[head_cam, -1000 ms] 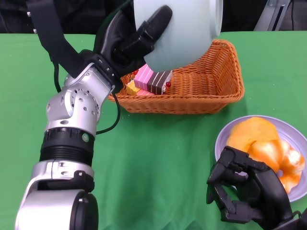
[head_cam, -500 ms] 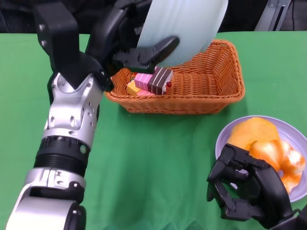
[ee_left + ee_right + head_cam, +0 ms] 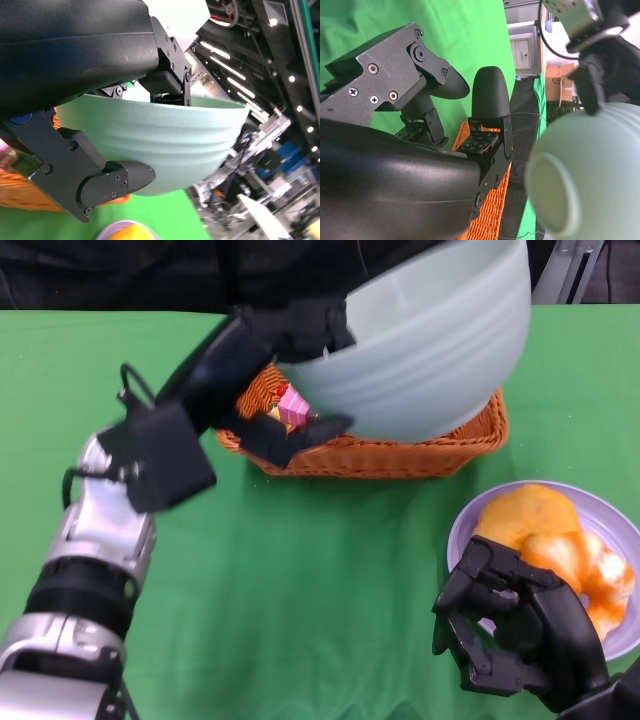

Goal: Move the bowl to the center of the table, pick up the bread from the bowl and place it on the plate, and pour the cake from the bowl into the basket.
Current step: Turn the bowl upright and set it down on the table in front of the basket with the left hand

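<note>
My left hand [image 3: 270, 370] grips the rim of the pale green bowl [image 3: 425, 345] and holds it in the air over the orange wicker basket [image 3: 440, 445]. The bowl [image 3: 160, 145] is tipped with its opening turned away to the back; the right wrist view shows the bowl's underside [image 3: 580, 175]. A pink cake piece [image 3: 292, 405] lies in the basket's left end, mostly hidden by the bowl. The bread [image 3: 560, 545], orange and glazed, lies on the lilac plate [image 3: 467, 525] at the lower right. My right hand [image 3: 510, 635] rests beside the plate with fingers curled in, holding nothing.
Green cloth [image 3: 300, 580] covers the table. Bare cloth lies between the basket and the front edge. The plate sits close to the right edge.
My left hand has turned the tipped bowl and carried it right and lower over the basket. The right hand has stayed put.
</note>
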{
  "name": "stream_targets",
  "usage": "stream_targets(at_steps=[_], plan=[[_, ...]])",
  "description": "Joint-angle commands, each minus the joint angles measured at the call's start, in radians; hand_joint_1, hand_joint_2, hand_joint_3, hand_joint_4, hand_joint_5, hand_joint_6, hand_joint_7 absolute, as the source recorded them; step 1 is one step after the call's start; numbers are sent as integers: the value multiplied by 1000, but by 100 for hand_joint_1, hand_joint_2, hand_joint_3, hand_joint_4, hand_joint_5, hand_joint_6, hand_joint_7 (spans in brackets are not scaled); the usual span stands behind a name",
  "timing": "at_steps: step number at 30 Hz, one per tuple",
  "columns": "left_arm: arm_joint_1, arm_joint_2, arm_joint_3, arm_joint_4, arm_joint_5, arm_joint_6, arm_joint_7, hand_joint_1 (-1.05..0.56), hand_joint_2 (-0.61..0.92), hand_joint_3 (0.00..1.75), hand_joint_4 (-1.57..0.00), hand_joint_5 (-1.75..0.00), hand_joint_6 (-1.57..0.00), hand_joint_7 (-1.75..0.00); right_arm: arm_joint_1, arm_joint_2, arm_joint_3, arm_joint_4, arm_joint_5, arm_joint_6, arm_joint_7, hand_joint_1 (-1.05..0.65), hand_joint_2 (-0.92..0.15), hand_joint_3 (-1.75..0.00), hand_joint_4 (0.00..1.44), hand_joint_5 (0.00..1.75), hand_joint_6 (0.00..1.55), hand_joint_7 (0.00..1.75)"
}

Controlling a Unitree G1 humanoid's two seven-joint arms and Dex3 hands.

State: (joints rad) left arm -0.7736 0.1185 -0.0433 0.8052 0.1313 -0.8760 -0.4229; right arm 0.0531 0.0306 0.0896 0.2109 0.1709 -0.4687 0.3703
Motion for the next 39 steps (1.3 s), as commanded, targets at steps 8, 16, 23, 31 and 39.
stream_targets(at_steps=[8, 16, 23, 31, 39], plan=[[71, 135, -13, -8, 388, -269, 465, -12, 62, 100, -64, -174, -67, -146, -23, -19, -25, 26, 20, -13, 16, -11, -56, -113, 72, 174, 65, 150], [113, 221, -52, -46, 666, -281, 841, -12, 63, 99, -67, -175, -68, -149, -26, -14, -38, 25, 17, -8, 21, -9, -57, -112, 71, 174, 65, 149], [139, 338, -174, -76, 966, -204, 1311, -10, 67, 92, -61, -175, -62, -153, -24, -12, -45, 22, 14, -9, 13, -8, -57, -111, 71, 173, 65, 147], [126, 417, -355, -22, 1093, -131, 1651, -7, 71, 86, -56, -175, -48, -169, -30, -13, -51, 26, 34, 1, 27, -8, -57, -113, 71, 174, 65, 147], [184, 491, -489, -37, 1126, -97, 1806, -10, 65, 96, -56, -175, -52, -159, -29, -19, -58, 27, 27, -3, 21, -9, -57, -113, 72, 172, 65, 146]])
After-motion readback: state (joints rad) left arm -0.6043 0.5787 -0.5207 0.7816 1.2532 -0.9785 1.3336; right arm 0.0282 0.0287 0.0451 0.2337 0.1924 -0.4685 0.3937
